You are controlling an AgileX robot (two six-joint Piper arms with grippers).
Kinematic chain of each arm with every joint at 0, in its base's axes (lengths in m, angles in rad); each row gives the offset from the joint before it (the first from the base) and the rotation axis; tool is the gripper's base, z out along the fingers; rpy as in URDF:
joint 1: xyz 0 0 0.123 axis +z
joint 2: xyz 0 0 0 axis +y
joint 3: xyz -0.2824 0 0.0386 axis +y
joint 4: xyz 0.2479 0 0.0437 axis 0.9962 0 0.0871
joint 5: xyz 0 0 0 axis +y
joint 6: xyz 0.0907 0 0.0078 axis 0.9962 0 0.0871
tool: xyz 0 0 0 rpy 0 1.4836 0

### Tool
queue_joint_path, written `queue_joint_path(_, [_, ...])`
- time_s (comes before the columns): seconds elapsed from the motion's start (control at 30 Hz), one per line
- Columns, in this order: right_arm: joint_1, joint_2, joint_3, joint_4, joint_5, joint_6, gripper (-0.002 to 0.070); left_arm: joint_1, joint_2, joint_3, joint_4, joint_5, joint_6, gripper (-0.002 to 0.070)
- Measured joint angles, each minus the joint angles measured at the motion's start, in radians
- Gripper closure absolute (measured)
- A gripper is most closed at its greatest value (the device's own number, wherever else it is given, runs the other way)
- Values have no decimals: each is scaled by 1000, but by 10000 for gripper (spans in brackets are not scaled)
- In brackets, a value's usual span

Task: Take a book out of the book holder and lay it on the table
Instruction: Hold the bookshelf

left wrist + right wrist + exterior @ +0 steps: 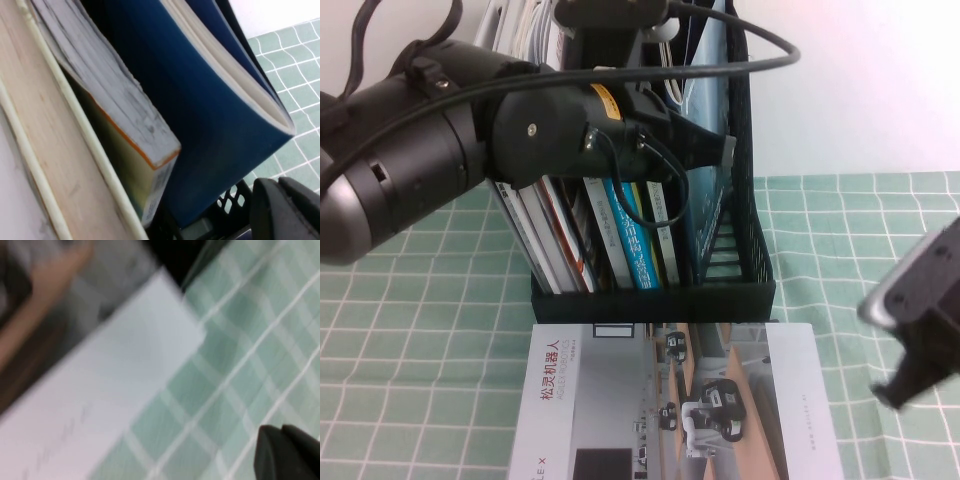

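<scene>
The book [200,125] stands upright in the book holder [745,260], beside our left gripper [705,140], whose jaws are shut. Our right gripper [910,375] hovers shut, well apart on the near right.

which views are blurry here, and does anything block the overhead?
High view: sharp, but the left arm hides much of the book holder. Left wrist view: close, mildly soft on the dark blue book. Right wrist view: heavy smear across the white-grey book and table.

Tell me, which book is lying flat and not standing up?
The white-grey book with robot photos lies flat on the table, in front of the book holder. All the other books stand inside the holder.
</scene>
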Motion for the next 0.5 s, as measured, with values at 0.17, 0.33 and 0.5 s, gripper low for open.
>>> queue_joint_path(0.17, [0,37,55,-46,-616,133,678,0,0,-2,0,2,-72,676])
queue_joint_path(0.33, [0,171,57,-160,-1002,283,676,0,0,-2,0,21,-113,676])
queue_joint_path(0.5, [0,289,44,-222,-1121,338,555,0,0,-2,0,29,-147,676])
